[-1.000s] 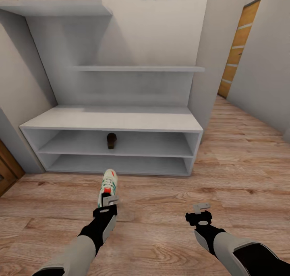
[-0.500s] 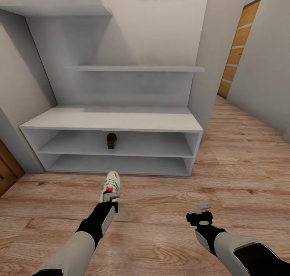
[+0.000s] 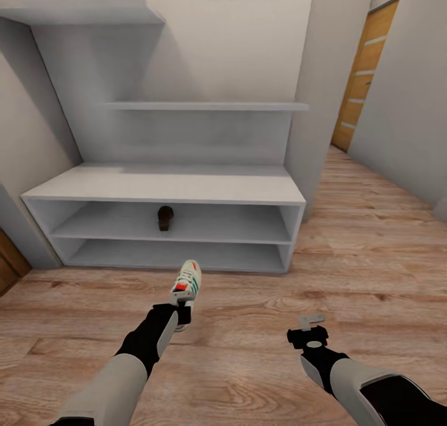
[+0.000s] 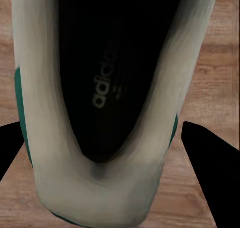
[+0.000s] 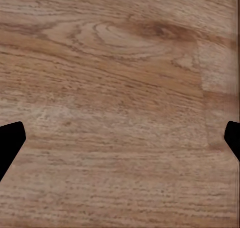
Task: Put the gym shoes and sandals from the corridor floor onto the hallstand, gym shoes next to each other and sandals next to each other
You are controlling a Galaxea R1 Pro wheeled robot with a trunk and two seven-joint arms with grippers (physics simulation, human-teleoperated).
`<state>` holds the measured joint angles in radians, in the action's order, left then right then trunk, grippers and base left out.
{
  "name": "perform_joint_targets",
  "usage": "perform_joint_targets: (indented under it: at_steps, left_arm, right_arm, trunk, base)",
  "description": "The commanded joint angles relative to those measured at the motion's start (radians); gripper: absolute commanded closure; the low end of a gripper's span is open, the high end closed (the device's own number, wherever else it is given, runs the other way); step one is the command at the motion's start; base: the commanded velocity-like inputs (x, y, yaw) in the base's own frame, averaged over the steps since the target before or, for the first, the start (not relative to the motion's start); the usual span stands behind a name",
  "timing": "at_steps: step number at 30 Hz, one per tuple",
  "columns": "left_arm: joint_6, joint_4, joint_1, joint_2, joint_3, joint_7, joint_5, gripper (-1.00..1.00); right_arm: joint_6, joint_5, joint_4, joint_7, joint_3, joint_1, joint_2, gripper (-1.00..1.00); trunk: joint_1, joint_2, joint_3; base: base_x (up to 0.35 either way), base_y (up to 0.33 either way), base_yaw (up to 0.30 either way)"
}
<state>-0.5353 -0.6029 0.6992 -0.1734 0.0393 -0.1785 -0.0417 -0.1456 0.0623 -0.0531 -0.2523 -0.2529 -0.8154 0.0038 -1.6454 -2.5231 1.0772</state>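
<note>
White gym shoe (image 3: 186, 284) grasped at the heel in left gripper (image 3: 180, 314), above corridor floor (image 3: 248, 302). Right gripper (image 3: 310, 321) spread wide, holding nothing. Brown sandal (image 3: 164, 217) on hallstand (image 3: 167, 187) shelf.

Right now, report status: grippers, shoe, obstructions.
Left gripper holding gym shoe. Right gripper open over floor. One sandal on hallstand upper shelf. Nothing seen between shoe and rack.

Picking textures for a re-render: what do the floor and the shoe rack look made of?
The corridor floor looks like matte wood plank: knots and grain show. The hallstand looks like smooth white-grey painted board, with no grain; the real material is open.
</note>
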Motion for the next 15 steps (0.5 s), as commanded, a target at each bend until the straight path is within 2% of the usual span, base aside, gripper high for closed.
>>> perform_joint_targets:
  at_steps: [1,15]
  left_arm:
    - [-0.005,-0.002,0.000,-0.001,0.004,-0.004,-0.004,1.00]
    - [0.001,0.001,0.000,-0.001,0.004,-0.003,-0.005,1.00]
  right_arm:
    - [-0.007,0.006,-0.004,0.000,-0.007,-0.001,0.001,-1.00]
    - [-0.008,0.006,-0.004,-0.001,-0.008,-0.001,0.004,-1.00]
  trunk:
    - [0.000,0.000,0.001]
    - [0.000,0.000,0.001]
  base:
    - [0.117,-0.322,0.000]
    - [0.132,-0.344,0.000]
